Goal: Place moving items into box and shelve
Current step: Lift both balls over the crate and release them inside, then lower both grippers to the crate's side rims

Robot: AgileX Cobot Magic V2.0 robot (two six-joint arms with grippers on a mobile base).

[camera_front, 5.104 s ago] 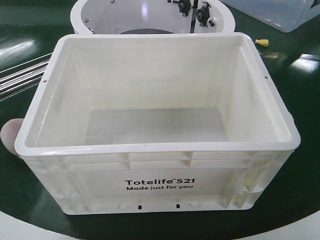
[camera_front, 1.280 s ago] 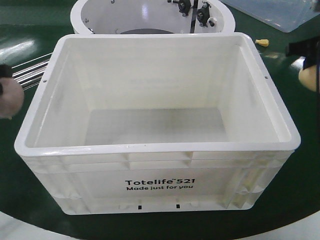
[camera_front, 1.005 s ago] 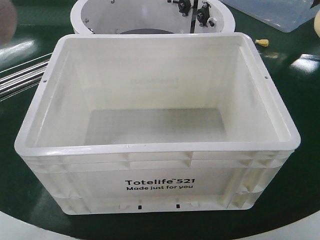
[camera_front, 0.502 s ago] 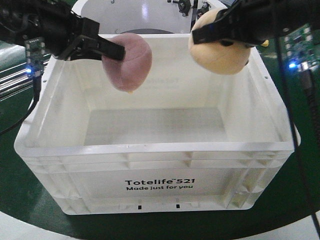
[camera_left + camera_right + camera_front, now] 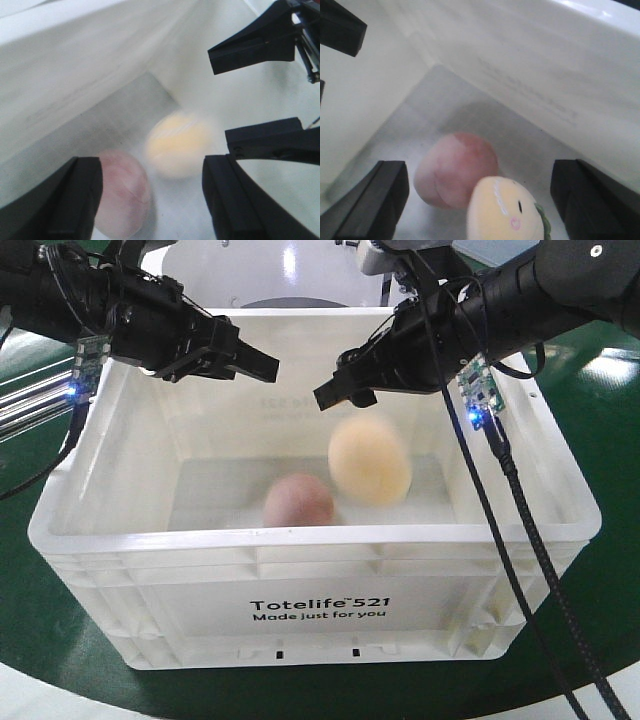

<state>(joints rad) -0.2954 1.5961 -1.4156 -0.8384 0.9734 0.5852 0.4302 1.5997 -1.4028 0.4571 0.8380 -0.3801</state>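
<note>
The white box (image 5: pixel 310 540) with black "Totelife 521" print stands in the middle. Both moving items are inside it. The pink ball (image 5: pixel 298 502) lies on the box floor. The yellow ball (image 5: pixel 370 462) is blurred and just above the floor beside it. My left gripper (image 5: pixel 262 362) hangs open over the box's back left, holding nothing. My right gripper (image 5: pixel 335 382) hangs open over the back right, right above the yellow ball. In the left wrist view the pink ball (image 5: pixel 122 192) and yellow ball (image 5: pixel 177 145) lie below my open left gripper (image 5: pixel 152 200). The right wrist view shows the pink ball (image 5: pixel 452 172) and yellow ball (image 5: pixel 505 212) under my open right gripper (image 5: pixel 480 200).
A round white tub (image 5: pixel 300 270) stands just behind the box. Metal rails (image 5: pixel 30 400) lie to its left. A black cable (image 5: pixel 530 550) from the right arm drapes across the box's right front corner. Small boards with blue lights (image 5: pixel 478 405) hang from both wrists. The table is dark green (image 5: pixel 610 570).
Half a second ago each gripper held a ball above the box. Both have opened and let go: the pink ball has landed on the floor and the yellow one is dropping.
</note>
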